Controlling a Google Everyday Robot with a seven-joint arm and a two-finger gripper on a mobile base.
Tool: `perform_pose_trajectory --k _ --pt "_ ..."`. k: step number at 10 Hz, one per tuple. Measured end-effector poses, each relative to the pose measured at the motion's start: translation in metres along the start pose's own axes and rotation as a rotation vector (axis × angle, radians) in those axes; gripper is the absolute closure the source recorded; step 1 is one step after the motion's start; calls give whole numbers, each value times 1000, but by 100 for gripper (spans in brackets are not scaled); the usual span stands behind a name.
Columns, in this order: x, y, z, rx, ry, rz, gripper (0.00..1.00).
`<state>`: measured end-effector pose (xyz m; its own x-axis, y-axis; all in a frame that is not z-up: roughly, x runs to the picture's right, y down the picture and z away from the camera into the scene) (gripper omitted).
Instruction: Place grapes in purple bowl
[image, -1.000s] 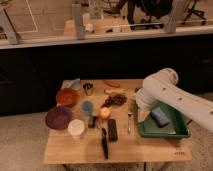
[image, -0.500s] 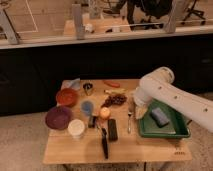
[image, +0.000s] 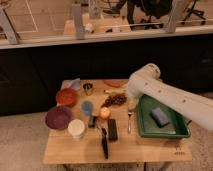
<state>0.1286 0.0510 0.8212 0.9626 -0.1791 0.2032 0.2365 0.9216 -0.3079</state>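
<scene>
The grapes (image: 115, 100) are a dark reddish-brown cluster lying at the middle back of the wooden table (image: 150, 150). The purple bowl (image: 58, 118) sits near the table's left edge, in front of an orange-red bowl (image: 66, 96), and looks empty. The white arm reaches in from the right. My gripper (image: 131, 102) hangs down just right of the grapes, close beside them. The bowl is well to the gripper's left.
A white cup (image: 76, 128), a small blue bowl (image: 87, 107) and an orange fruit (image: 104, 113) lie between grapes and purple bowl. Black items (image: 112, 129), a fork (image: 129, 120), a metal cup (image: 88, 88) and a green tray (image: 165, 134) holding a sponge (image: 160, 116) are also there.
The arm has swung left, from over the green tray toward the grapes. The objects on the table have not moved.
</scene>
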Motion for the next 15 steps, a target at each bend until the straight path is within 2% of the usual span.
perform_pose_trajectory --k 3,5,6,9,10,13,15 --pt "-18 -6 33 19 -9 -50 20" --pt "-29 -20 55 16 -42 -82 20" --pt "-35 -23 63 11 -64 -90 20" --pt "-37 -25 82 -17 -180 -101 20" --pt "-41 -25 87 -33 -200 -119 20" --pt "-38 -21 99 -62 -208 -128 20" --pt "-34 -16 115 -97 -204 -118 20"
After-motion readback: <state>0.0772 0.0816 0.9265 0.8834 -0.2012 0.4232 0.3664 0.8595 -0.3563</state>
